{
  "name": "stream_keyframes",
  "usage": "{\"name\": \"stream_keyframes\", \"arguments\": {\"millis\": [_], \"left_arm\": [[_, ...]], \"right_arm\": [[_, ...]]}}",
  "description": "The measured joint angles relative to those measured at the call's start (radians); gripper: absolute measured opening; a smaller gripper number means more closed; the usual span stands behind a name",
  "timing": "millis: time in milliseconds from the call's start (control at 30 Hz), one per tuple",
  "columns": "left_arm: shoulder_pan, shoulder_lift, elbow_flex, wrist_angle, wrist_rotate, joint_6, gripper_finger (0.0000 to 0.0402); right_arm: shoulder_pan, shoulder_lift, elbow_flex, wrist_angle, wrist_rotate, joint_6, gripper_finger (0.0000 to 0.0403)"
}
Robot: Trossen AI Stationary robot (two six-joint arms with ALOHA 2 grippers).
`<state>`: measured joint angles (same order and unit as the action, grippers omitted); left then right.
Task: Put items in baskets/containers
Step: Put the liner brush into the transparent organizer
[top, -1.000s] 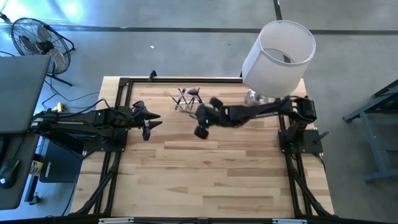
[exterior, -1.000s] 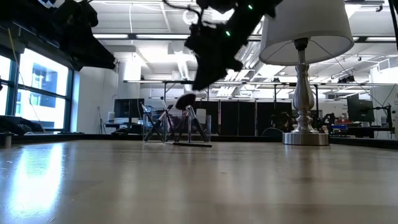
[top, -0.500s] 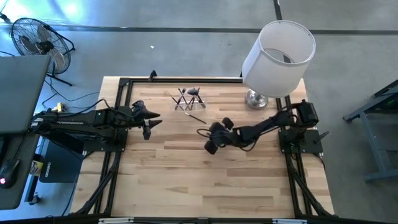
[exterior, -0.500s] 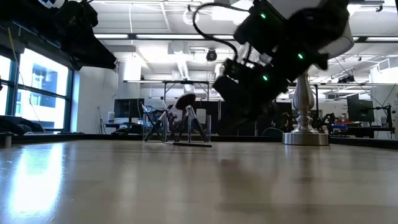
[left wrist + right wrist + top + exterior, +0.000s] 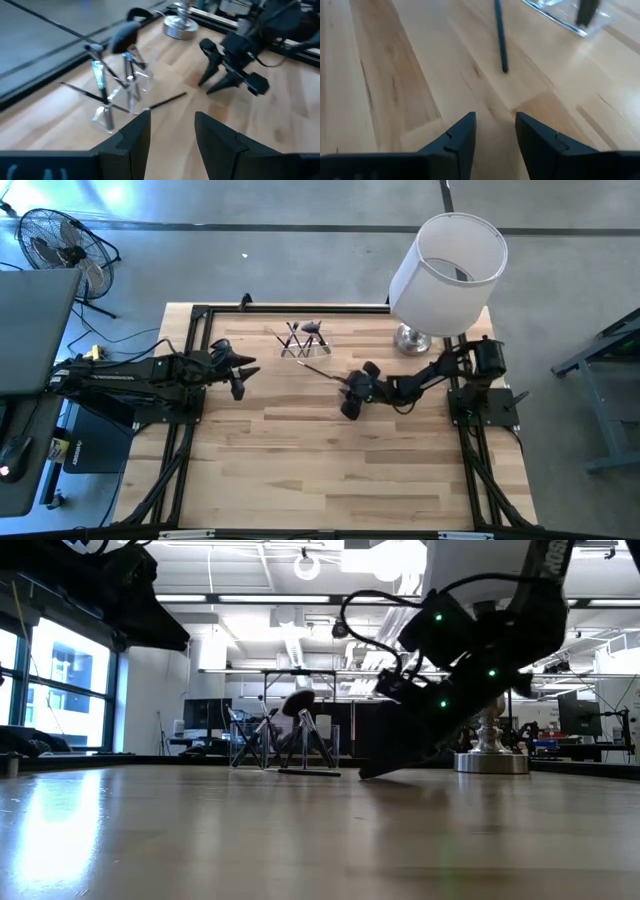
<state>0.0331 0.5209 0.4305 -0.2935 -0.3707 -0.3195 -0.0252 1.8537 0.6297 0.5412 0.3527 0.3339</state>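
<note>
Clear plastic holder (image 5: 131, 82) bristles with slim dark brushes (image 5: 98, 75).

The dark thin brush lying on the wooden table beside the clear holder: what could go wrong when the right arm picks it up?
The dark thin brush lies flat, so the open right gripper may push it away. The clear plastic holder, standing close and full of brushes, could tip.
</note>
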Motion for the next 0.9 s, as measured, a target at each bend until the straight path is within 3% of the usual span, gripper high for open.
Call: {"name": "stream_keyframes", "arguments": {"millis": [133, 300, 433, 700, 900], "left_arm": [[0.000, 0.000, 0.000, 0.003, -0.043, -0.001, 0.0152], [-0.001, 0.000, 0.000, 0.007, -0.044, -0.030, 0.0152], [-0.001, 0.000, 0.000, 0.005, -0.043, -0.052, 0.0152], [-0.001, 0.001, 0.000, 0.003, -0.042, -0.044, 0.0152], [-0.001, 0.001, 0.000, -0.002, -0.048, -0.045, 0.0152]], "right_arm": [[-0.037, 0.059, 0.041, 0.037, -0.057, -0.066, 0.0150], [-0.056, 0.101, 0.067, 0.049, -0.016, -0.081, 0.0163], [-0.074, 0.104, 0.065, 0.068, -0.009, -0.132, 0.0157], [-0.144, 0.143, 0.091, 0.126, -0.108, -0.204, 0.0138], [-0.150, 0.204, 0.185, 0.033, -0.101, -0.228, 0.0136]]}}
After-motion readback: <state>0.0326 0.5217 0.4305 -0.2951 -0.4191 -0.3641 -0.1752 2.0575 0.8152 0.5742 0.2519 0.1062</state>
